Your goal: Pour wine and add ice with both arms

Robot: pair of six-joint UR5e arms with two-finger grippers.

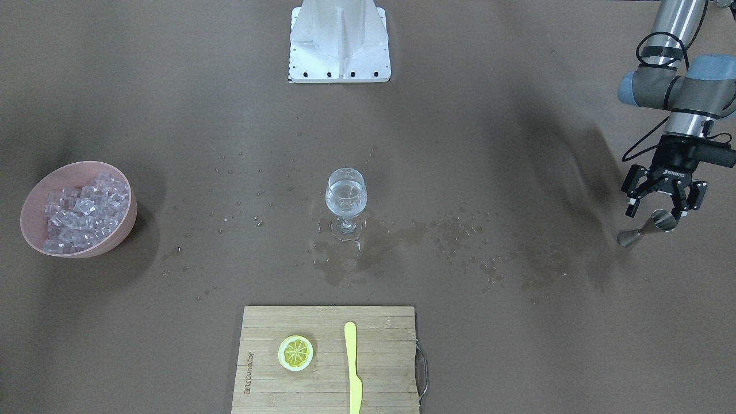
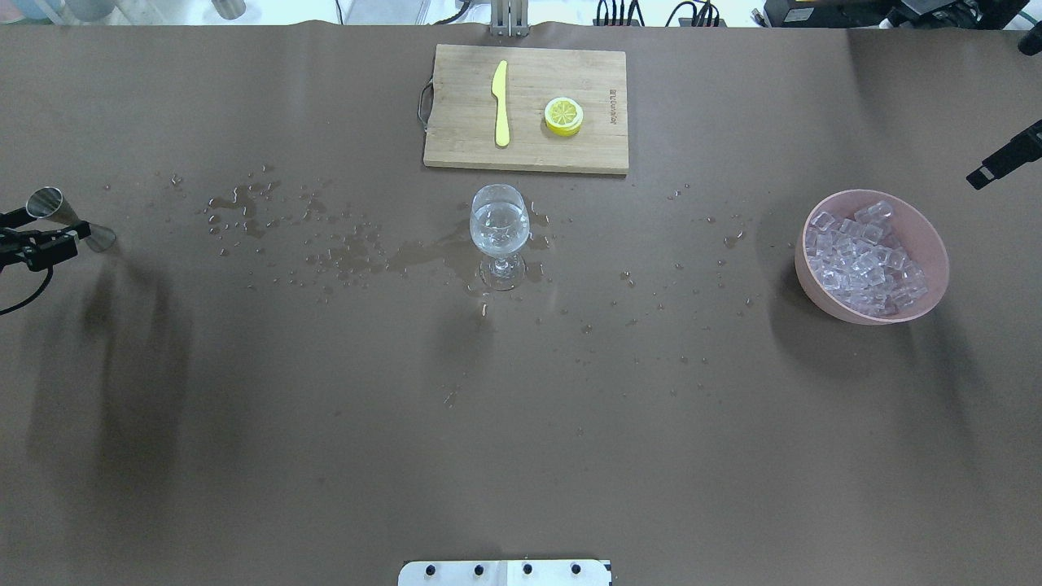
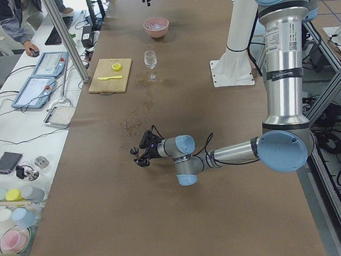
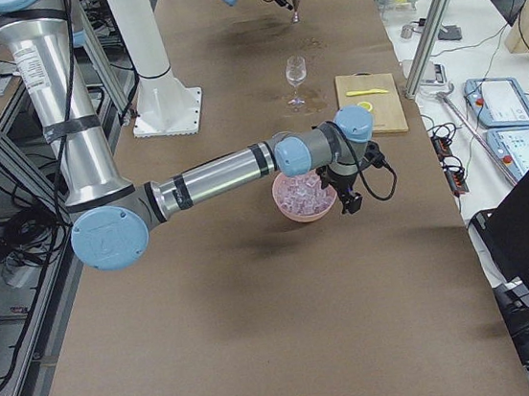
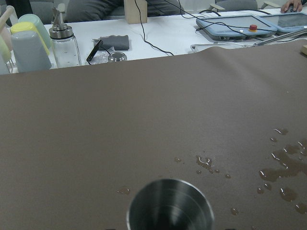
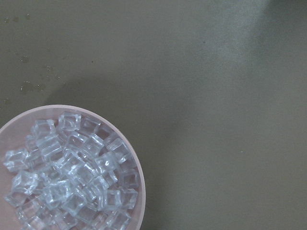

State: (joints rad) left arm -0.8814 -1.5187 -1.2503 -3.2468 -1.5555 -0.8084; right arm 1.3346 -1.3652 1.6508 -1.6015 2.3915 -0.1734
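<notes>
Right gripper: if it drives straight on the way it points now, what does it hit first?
Probably bare table, just beside the pink bowl, not the ice. The right gripper points down past the bowl's rim, though depth is unclear.

Seen from overhead, a wooden cutting board (image 2: 464, 98) lies at the far edge of the brown desk (image 2: 521, 439) — on it a yellow knife (image 2: 501, 104) to the left and a lemon slice (image 2: 563, 115) to the right, apart. Spilled droplets (image 2: 244, 199) and a wet patch (image 2: 423, 259) spread over the desk's middle and left. A white mounting block (image 2: 505, 572) sits at the near edge.
</notes>
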